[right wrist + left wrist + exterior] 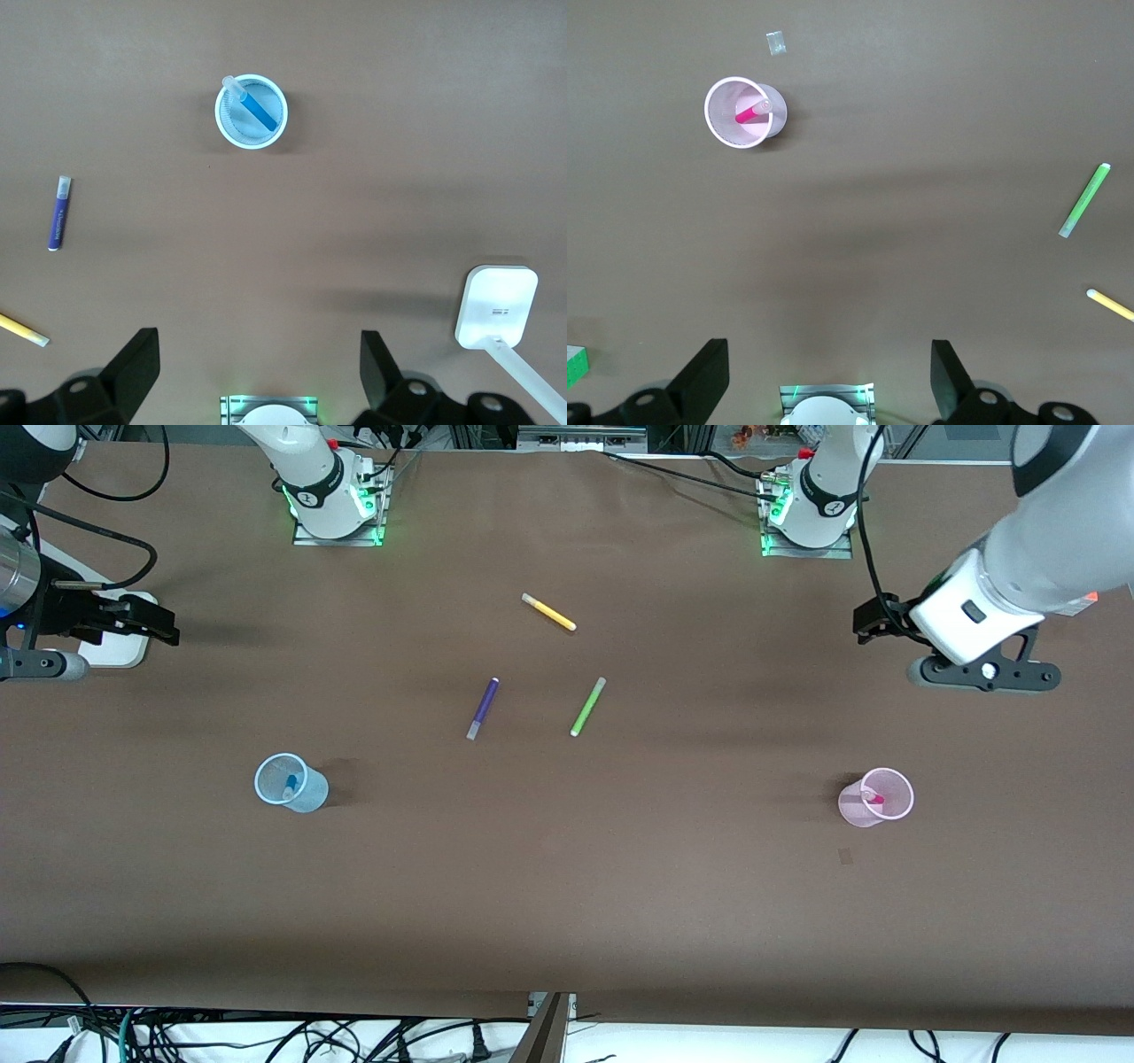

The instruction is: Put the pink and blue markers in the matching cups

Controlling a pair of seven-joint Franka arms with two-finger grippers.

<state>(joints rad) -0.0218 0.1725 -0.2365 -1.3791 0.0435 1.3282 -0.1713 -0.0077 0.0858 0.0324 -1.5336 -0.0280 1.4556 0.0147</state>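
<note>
Pink marker (752, 112) stands in the pink cup (723, 133); blue marker (258, 110) in the blue cup (229, 129); task appears complete; left gripper (830, 376) and right gripper (259, 372) hover open, empty, above the worktop (567, 886).

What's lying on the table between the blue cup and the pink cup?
Nothing: in the front view the stretch of table between the blue cup and the pink cup is bare. The purple marker and green marker lie farther from the camera.

Matt brown table (567, 886), translucent plastic blue cup (306, 793) and pink cup (855, 808), glossy white arm shells (1045, 558)
</note>
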